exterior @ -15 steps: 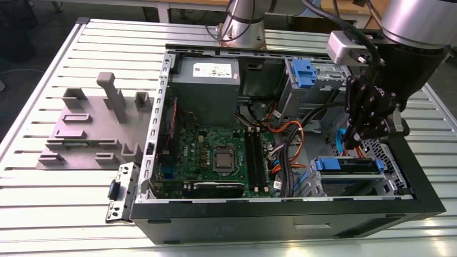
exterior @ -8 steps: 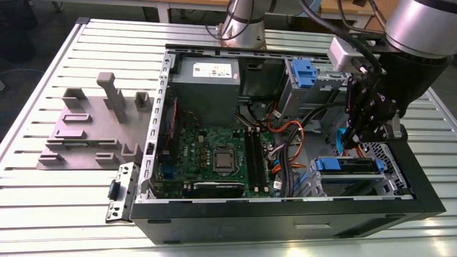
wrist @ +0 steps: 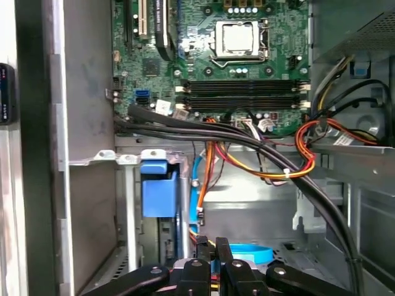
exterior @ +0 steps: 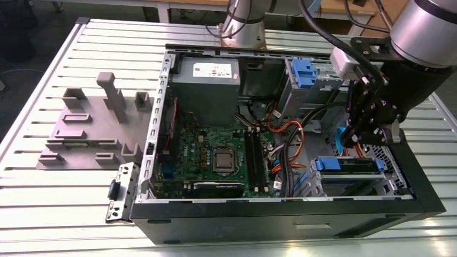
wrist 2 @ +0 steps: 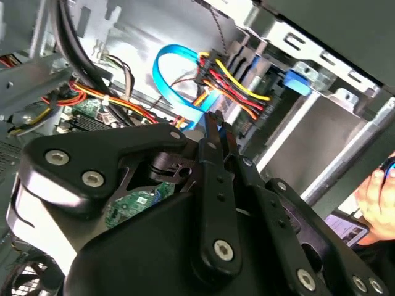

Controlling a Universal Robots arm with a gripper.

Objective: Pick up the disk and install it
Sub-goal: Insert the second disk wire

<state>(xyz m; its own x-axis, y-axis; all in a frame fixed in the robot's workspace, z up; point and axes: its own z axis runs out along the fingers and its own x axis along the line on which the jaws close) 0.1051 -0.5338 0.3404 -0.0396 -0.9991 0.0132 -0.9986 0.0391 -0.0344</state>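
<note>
Hanging with fingers pressed together and empty at the exterior view's right, the gripper (exterior: pixel 371 140) could snag the loose cables (exterior: pixel 286 134) near the disk (exterior: pixel 348 166).

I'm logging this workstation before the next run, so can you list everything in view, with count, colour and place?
Computer case: one, black, open on the slatted table.
Table: one, silver slats, under everything.
Motherboard: one, green, on the case floor.
Power supply: one, grey with white sticker, far corner of the case.
Drive carriers: two, blue, one in the far bay, one in the near bay at the exterior view's right.
Cables: a bundle, black, orange, red and yellow, across the case middle.
Flat cable: one, light blue, looped beside the bay.
Fixture: one, grey, on the table at the exterior view's left.
Hand: one, a person's, second wrist view's edge.
Gripper: one, black, shut, inside the case over the near bay.
</note>
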